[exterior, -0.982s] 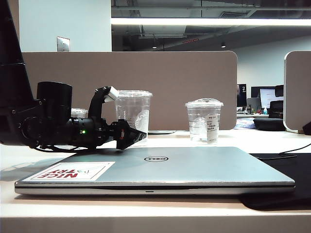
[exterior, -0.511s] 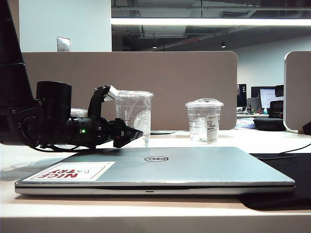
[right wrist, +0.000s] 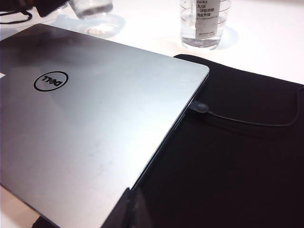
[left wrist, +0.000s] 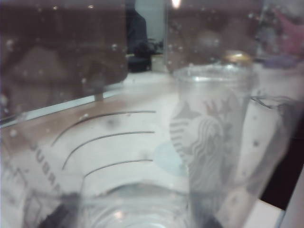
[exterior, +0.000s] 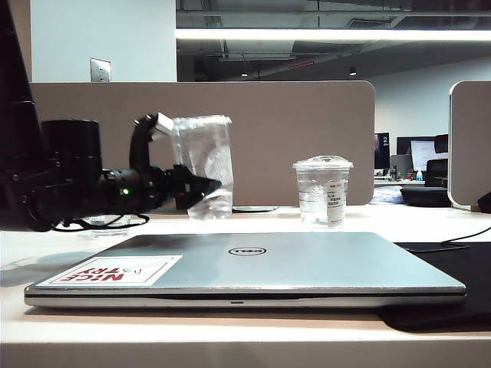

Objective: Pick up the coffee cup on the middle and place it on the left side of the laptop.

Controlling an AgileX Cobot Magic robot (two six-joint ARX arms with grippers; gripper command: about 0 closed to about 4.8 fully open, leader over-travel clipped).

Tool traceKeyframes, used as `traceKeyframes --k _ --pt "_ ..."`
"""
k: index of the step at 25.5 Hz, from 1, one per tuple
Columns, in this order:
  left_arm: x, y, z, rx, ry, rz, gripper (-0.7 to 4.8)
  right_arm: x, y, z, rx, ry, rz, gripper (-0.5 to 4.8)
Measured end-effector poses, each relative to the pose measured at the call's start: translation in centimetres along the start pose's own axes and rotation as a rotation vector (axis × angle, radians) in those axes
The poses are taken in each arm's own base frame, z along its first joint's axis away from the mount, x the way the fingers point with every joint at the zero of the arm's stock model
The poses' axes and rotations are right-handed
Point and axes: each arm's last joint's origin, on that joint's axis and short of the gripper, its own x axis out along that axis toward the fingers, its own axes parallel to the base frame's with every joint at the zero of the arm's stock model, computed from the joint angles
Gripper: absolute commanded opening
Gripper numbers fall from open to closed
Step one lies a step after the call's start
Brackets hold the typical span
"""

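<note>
- Coffee cup [exterior: 204, 165]: the tall clear cup is tilted, its lid end leaning toward 11 o'clock in the exterior view, and its base is lifted clear of the table [exterior: 430, 222].
- It sits behind the laptop [exterior: 253, 268], at about 11 o'clock from the round logo on the lid.
- Left gripper [exterior: 201, 189]: it reaches in level from 9 o'clock in the exterior view, and its dark fingers are clamped on the lower part of the coffee cup.
- In the left wrist view the coffee cup [left wrist: 118, 156] fills nearly the whole picture, with curved measure lines and the white siren logo showing through its wall; the fingers themselves are too blurred there to make out.
- Laptop: closed and flat on the table, with a red-and-white sticker [exterior: 115, 270] near its 8 o'clock corner; in the right wrist view a cable is plugged into its edge, beside a black mat [right wrist: 237, 152].
- Shorter cup [exterior: 323, 192]: upright with a white label, at about 1 o'clock from the laptop's logo, well apart from the coffee cup.
- Right gripper: out of the exterior view, its fingers fully shut on nothing.
</note>
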Motion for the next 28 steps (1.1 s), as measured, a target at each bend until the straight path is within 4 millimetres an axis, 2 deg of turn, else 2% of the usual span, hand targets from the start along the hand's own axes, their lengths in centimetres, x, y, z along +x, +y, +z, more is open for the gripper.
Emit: traceKeyframes --k 3,4,7,9,14,20,24,28 --pt "-1.4 0.0 0.9 -0.013 0.005 0.003 2.87 0.0 0.0 0.0 0.0 0.0 0.0 -0.05" --pt "-2.1 -0.1 1.2 -0.021 0.013 0.011 3.17 0.0 0.0 0.0 0.0 0.0 0.0 -0.05" --pt "-6.1 -0.6 3.4 0.008 0.023 0.093 3.28 0.0 0.0 0.0 0.0 0.0 0.0 -0.05" --pt "-9.5 -1.4 4.6 0.038 0.04 0.176 3.28 0.0 0.0 0.0 0.0 0.0 0.0 -0.05" --pt "-13.4 -3.0 4.9 0.054 0.086 0.299 3.28 0.0 0.0 0.0 0.0 0.0 0.0 -0.05" --pt "-16.6 -4.9 3.0 -0.016 0.179 0.378 3.28 0.0 0.0 0.0 0.0 0.0 0.0 -0.05" --pt "-16.9 -5.3 2.8 -0.022 0.191 0.381 3.27 0.0 0.0 0.0 0.0 0.0 0.0 -0.05" --pt "-17.8 -5.6 2.0 -0.04 0.253 0.47 3.27 0.0 0.0 0.0 0.0 0.0 0.0 -0.05"
